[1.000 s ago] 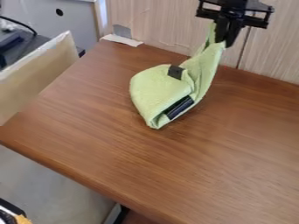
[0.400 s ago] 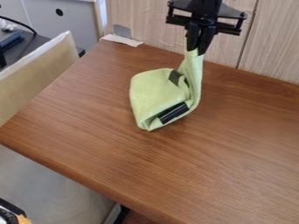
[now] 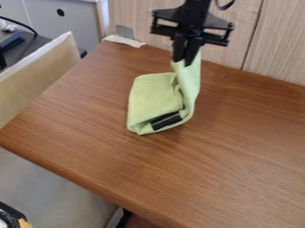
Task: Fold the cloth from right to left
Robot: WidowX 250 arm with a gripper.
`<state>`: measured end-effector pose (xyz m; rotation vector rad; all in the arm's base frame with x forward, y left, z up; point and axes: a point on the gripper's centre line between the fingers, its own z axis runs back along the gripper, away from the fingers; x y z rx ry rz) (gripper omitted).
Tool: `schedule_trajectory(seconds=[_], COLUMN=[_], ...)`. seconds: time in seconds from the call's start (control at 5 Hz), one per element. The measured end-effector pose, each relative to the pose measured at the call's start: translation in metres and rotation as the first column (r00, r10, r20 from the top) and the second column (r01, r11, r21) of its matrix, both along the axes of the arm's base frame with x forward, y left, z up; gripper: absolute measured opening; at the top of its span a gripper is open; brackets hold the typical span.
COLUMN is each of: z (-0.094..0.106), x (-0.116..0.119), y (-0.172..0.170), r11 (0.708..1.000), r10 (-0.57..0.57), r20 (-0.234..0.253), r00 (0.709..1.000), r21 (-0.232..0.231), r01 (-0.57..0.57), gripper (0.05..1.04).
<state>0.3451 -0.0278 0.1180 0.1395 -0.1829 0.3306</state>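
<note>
We see the light-green fabric cloth [image 3: 152,95] on the brown wood-grain table [image 3: 89,156], its left part lying low and its right side standing up towards the wall. The black two-finger gripper [image 3: 183,62] is clamped on that raised upper end. We judge the fold to be partway done, with the lifted side yet to be laid over to the left. Nothing pins the low part, so if we pull left too hard, the whole cloth may slide or twist. The grip takes only the far end, so the near edge, by the black rectangular piece [image 3: 166,121], could lag and leave a skewed, bunched fold. If we let go too high, the upright side may spring back or crumple.
</note>
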Motion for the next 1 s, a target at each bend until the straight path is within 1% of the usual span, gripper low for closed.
schedule_trajectory(seconds=[0.2,0.4,0.6,0.8,1.0], z=[-0.012,-0.026,-0.042,-0.071,-0.088], x=[-0.014,-0.021,-0.022,-0.024,-0.02], y=[0.013,0.024,0.03,0.031,0.031], r11=[0.999,0.999,0.995,0.99,0.985], r10=[0.019,0.002,-0.069,-0.116,-0.151], r20=[0.032,0.022,0.035,0.017,0.013], r00=[0.999,1.0,0.997,0.993,0.988], r21=[-0.032,-0.051,-0.072,-0.074,-0.084], r01=[-0.018,-0.001,0.072,0.117,0.152], gripper=[0.09,0.09,0.09,0.09,0.09])
